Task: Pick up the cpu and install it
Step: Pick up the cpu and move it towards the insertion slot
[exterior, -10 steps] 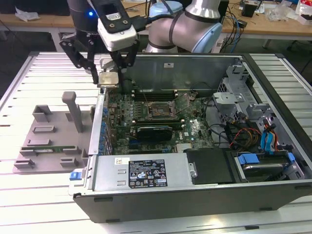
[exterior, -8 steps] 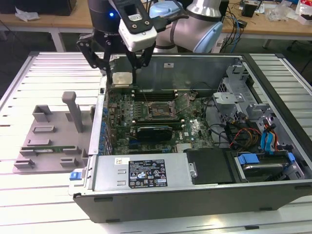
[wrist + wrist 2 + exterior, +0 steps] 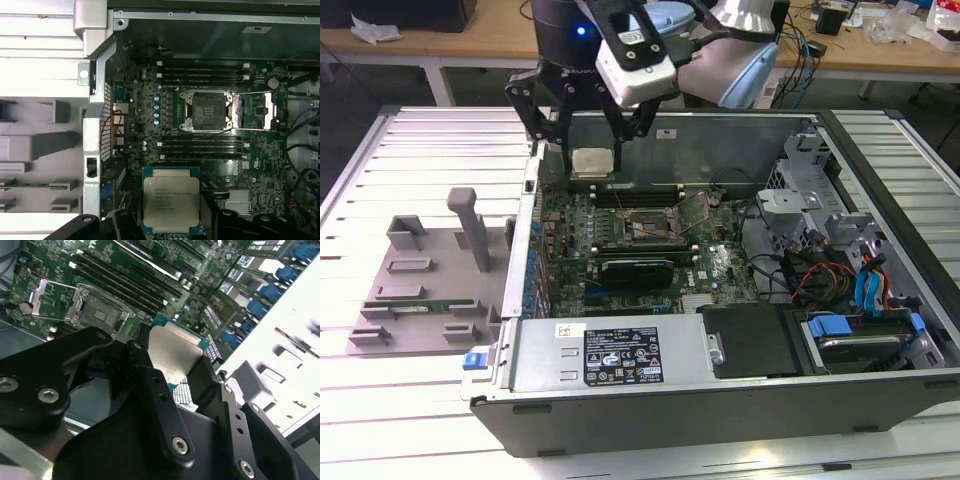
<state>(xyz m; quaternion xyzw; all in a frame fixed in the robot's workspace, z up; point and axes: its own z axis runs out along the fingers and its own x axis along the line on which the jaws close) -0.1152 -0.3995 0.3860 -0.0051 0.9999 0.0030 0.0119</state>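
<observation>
My black gripper (image 3: 591, 162) is shut on the cpu (image 3: 592, 161), a flat square chip with a silver top, holding it in the air over the open computer case near its far left corner in the exterior view. Both wrist views show the cpu (image 3: 171, 199) (image 3: 172, 352) clamped by its edges between the fingers (image 3: 150, 385). The motherboard socket (image 3: 642, 226) (image 3: 209, 110) (image 3: 100, 315) lies below and to the exterior view's right of the chip, with its metal retention frame swung open and the seat bare.
The open case (image 3: 840, 130) holds the green motherboard (image 3: 620, 285), memory slots (image 3: 202, 75), cables and drive bays (image 3: 850, 300). A grey fixture tray (image 3: 420, 290) with a green memory stick (image 3: 410, 306) sits to the exterior view's left on the slatted white table (image 3: 380, 420).
</observation>
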